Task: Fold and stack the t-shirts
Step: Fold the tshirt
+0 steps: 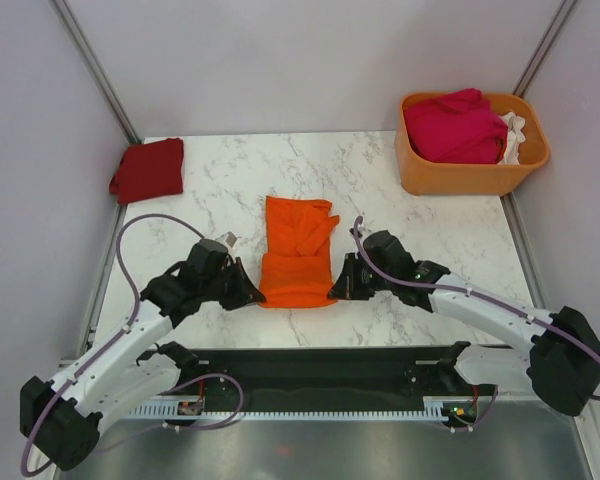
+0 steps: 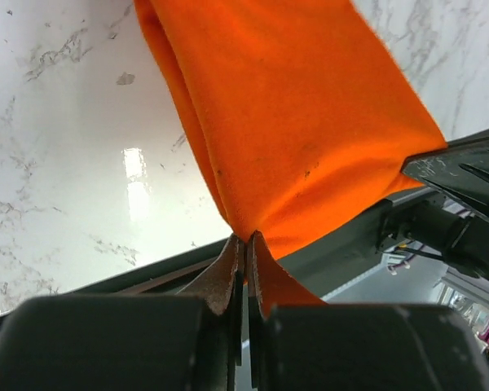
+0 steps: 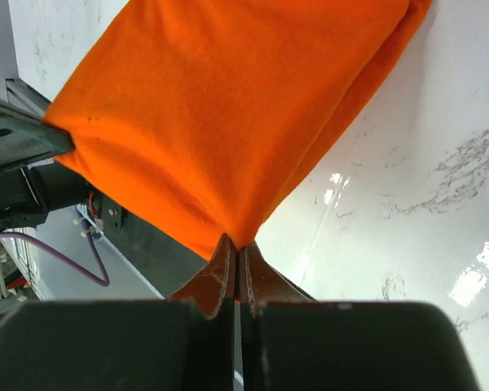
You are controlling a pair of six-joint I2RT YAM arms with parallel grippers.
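**A:** How do the jaws stand, seen from above?

**B:** Both pairs are closed on cloth. The left gripper (image 1: 254,296) pinches the near left corner of the bright orange cotton t-shirt (image 1: 298,255). The right gripper (image 1: 336,291) pinches its near right corner.

**A:** Which way does that tee lie?

**B:** It is folded into a long strip at the middle of the white marble table (image 1: 230,185). Its long axis runs from the arms straight toward the far edge. The near end is smooth and the far end is rumpled, with a flap poking to the right.

**A:** And the others?

**B:** A folded dark red tee (image 1: 148,170) lies flat at the far left corner. A magenta tee (image 1: 455,125) and a white one (image 1: 515,138) are heaped in the rigid orange plastic basket (image 1: 450,178) at the far right.

**A:** The left wrist view?

**B:** The fingertips meet tight on a corner of the orange cloth. The cloth rises from the pinch and fans out up and to the right, above the marble.

**A:** The right wrist view?

**B:** It mirrors the left. The fingers are pressed together on the other corner, and the cloth spreads up and to the left, with a doubled fold along its right edge.
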